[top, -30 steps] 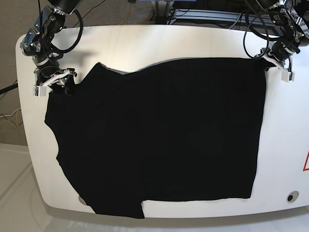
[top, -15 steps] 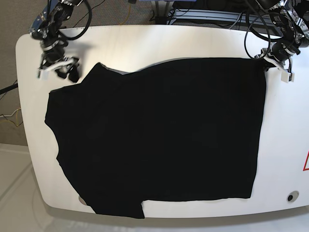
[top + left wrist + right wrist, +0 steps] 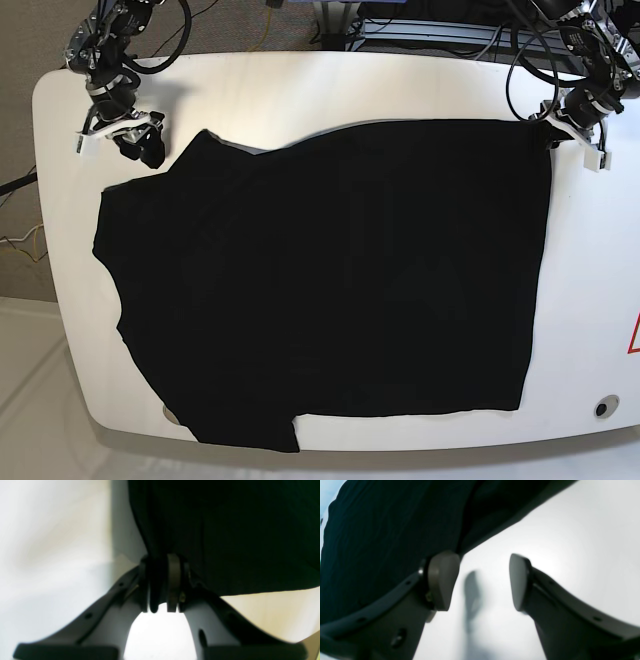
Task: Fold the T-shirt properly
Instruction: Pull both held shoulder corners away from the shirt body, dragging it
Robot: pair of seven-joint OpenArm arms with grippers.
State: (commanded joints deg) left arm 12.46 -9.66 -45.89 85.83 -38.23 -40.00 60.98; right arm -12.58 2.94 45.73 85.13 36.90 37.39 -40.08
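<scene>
Black cloth: the T-shirt (image 3: 330,280) lies spread flat on the white worktop (image 3: 590,300).
Left hand (image 3: 163,585): clenched on the T-shirt's far corner, cloth pinched between its fingers.
Right hand (image 3: 483,580): released, fingers apart over bare worktop, T-shirt edge just beside one finger.

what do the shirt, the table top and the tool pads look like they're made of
T-shirt: soft matte black cloth, probably a cotton knit; it lies limp and shows fine ribbing in the right wrist view. Table: hard, smooth white surface with a slight sheen, maybe laminate or painted board; it reflects light. Pads of the right tool: dull grey, rubbery-looking; their mounts look like moulded plastic.
</scene>
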